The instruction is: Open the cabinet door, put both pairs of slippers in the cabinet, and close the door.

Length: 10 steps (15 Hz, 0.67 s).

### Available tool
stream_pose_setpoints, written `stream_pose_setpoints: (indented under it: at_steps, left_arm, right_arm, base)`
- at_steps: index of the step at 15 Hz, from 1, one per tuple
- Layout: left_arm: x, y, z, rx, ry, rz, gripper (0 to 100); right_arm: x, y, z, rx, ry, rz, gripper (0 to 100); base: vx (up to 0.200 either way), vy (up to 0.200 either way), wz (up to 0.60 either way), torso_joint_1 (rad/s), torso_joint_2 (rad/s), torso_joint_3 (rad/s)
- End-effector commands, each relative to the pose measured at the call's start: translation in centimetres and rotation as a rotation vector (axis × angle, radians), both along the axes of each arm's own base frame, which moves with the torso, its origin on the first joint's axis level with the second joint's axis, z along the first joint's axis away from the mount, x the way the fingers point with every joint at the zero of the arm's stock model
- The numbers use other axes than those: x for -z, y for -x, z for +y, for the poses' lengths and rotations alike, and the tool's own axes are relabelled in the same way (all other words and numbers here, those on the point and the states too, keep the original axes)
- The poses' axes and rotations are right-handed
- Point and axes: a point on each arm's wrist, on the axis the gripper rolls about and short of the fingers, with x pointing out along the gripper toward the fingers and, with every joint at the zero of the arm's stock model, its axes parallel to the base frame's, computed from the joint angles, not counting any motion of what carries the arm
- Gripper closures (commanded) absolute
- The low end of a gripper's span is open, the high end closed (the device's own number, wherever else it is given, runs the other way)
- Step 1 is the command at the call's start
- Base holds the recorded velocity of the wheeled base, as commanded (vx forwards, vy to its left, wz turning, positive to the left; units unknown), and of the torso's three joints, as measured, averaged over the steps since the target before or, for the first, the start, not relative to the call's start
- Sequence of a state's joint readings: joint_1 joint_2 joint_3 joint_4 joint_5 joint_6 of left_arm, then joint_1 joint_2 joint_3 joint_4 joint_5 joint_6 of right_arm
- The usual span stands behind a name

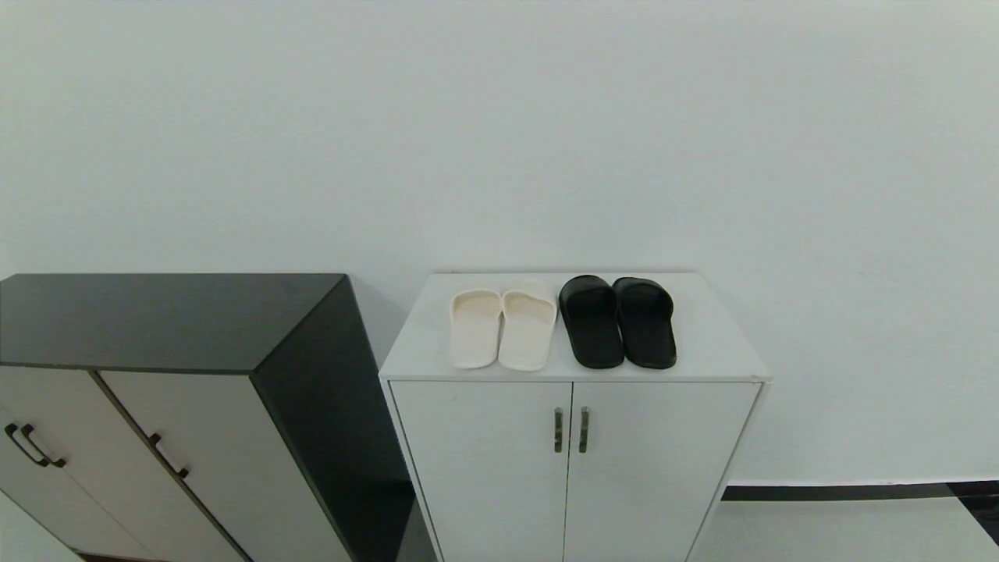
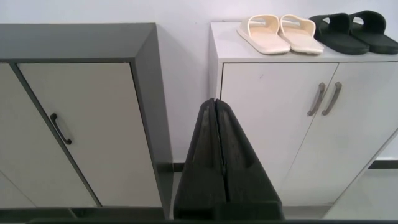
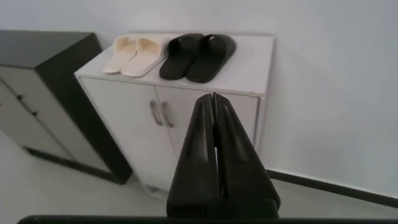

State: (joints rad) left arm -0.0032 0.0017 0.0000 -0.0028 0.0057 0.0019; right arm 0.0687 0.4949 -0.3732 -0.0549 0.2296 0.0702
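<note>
Black laminate tops the dark cabinet (image 1: 156,320) at the far left, a glossy box with pale doors and dark bar pulls. It has no part in the task. Just beside it, across a narrow gap, stands the white cabinet (image 1: 718,343), matte and square-edged.

The left gripper (image 2: 216,101) hangs well back from the white cabinet, its flat black fingers pressed together on nothing. The cabinet front lies ahead of it.

On the cabinet's flat top the cream slippers (image 1: 503,328) lie side by side and touching, toes toward the wall (image 1: 499,140) and heels near the front edge. They look like soft moulded foam, each with one broad strap. Below them the left door (image 1: 484,468) is shut. Its left handle (image 1: 558,430) is a slim metal bar set upright, just beside the seam. Across the seam, the right handle (image 1: 583,430) matches it on the right door (image 1: 648,468), which is also shut.

The black slippers (image 1: 618,321) have the same shape in a duller, rubbery finish, and lie just beside the cream pair with the same heading.

The right gripper (image 3: 213,96) is likewise closed and empty, well apart from the doors, with both handles ahead of it. Neither arm is plainly nearer.

Opening comes first, I judge, and it turns on each handle's vertical long axis. The fingers must part, close across the bar sideways, then pull outward about the door's outer edge.
</note>
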Motion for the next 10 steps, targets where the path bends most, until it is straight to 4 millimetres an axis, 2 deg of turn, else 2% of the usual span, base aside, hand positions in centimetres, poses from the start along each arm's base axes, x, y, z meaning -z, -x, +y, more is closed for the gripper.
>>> stream_pose_setpoints:
  at_steps: [1, 2, 4, 6, 7, 9, 10]
  left_arm:
    - [0.0, 0.0, 0.0, 0.001, 0.0, 0.001, 100]
    - [0.0, 0.0, 0.0, 0.01, -0.001, 0.001, 100]
    - [0.0, 0.0, 0.0, 0.01, -0.003, 0.001, 100]
    - [0.0, 0.0, 0.0, 0.01, -0.003, 0.001, 100]
    - [0.0, 0.0, 0.0, 0.01, -0.003, 0.001, 100]
    - [0.0, 0.0, 0.0, 0.01, -0.003, 0.001, 100]
    - [0.0, 0.0, 0.0, 0.01, -0.003, 0.001, 100]
  right_arm:
    - [1.4, -6.5, 1.6, -0.114, 0.021, 0.2, 100]
    - [1.7, -8.5, 2.5, -0.117, 0.032, 0.228, 100]
    - [2.1, -10.8, 4.2, -0.129, 0.026, 0.236, 100]
    - [2.0, -12.1, 6.0, -0.134, 0.0, 0.248, 100]
    - [2.1, -12.2, 6.2, -0.134, -0.002, 0.254, 100]
    - [1.7, -12.9, 9.0, -0.171, -0.021, 0.281, 100]
    - [1.4, -13.5, 10.4, -0.157, -0.015, 0.278, 100]
  base:
    - [0.2, 0.0, 0.0, -0.002, 0.0, 0.002]
    - [0.2, 0.0, 0.0, -0.002, 0.01, -0.002]
    - [0.2, 0.0, 0.0, 0.005, 0.0, 0.002]
    - [0.2, 0.0, 0.0, 0.022, 0.01, 0.002]
    - [0.2, 0.0, 0.0, 0.012, 0.0, 0.002]
    - [0.2, 0.0, 0.0, 0.012, 0.01, 0.002]
    - [0.0, 0.0, 0.0, 0.0, 0.0, 0.0]
